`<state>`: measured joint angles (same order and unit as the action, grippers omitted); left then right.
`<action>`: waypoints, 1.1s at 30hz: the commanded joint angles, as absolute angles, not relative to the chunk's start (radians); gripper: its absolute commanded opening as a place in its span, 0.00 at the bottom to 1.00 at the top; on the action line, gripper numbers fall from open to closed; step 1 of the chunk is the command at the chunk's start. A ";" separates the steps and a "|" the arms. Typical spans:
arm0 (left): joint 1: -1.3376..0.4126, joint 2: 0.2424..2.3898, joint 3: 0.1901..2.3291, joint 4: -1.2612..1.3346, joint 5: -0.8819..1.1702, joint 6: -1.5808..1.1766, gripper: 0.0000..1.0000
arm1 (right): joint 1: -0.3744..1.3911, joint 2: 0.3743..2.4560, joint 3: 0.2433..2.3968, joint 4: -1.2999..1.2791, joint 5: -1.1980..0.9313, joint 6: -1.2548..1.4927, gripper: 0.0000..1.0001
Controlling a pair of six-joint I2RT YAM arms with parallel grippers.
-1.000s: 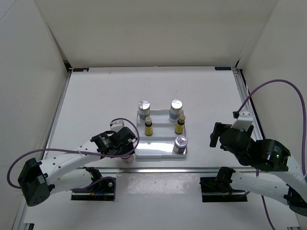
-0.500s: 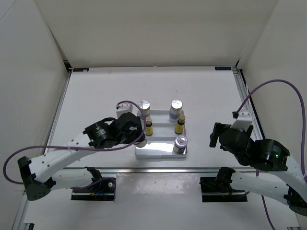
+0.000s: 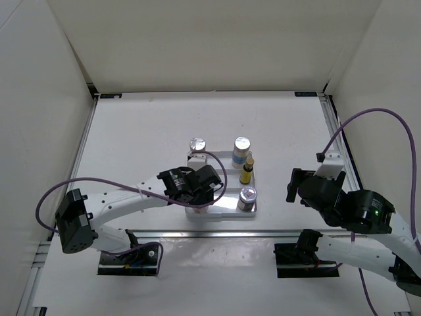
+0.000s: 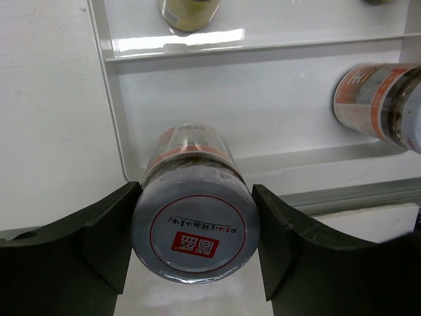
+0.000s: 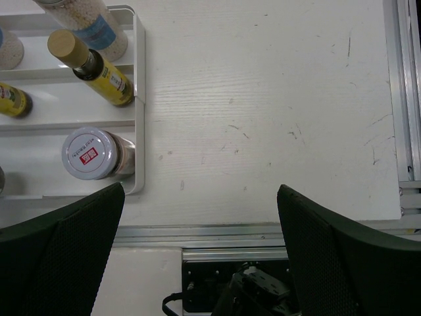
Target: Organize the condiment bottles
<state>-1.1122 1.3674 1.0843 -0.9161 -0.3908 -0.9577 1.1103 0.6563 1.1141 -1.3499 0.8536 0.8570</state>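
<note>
A white stepped tray [image 3: 223,212] sits on the white table [image 3: 145,131], about midway from side to side and close to the near edge. It has 3 levels, 1 behind another, with a low rim round the outside. Its glossy plastic catches the light. Aluminium rails [image 3: 82,148] run along the left, right and near edges of the table. To the right of the tray, the tabletop carries a few faint dark scuffs [image 5: 237,128]. Plain white walls [image 3: 210,46] close in the back and both sides.
</note>
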 commanded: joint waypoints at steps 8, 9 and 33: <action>-1.114 1.422 1.092 -0.807 -0.456 -0.920 0.11 | 1.112 0.663 1.112 -1.328 0.868 0.859 1.00; -1.114 1.433 1.092 -0.807 -0.456 -0.920 0.12 | 1.112 0.663 1.112 -1.328 0.868 0.859 1.00; -0.986 1.229 1.317 -1.011 -0.483 -0.629 1.00 | 1.112 0.739 1.224 -1.268 0.632 0.666 1.00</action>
<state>-1.0191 1.3502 1.2190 -0.9154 -0.4183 -0.7307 1.1103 0.7574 1.1576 -1.2758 0.6682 0.7040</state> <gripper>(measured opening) 0.991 0.998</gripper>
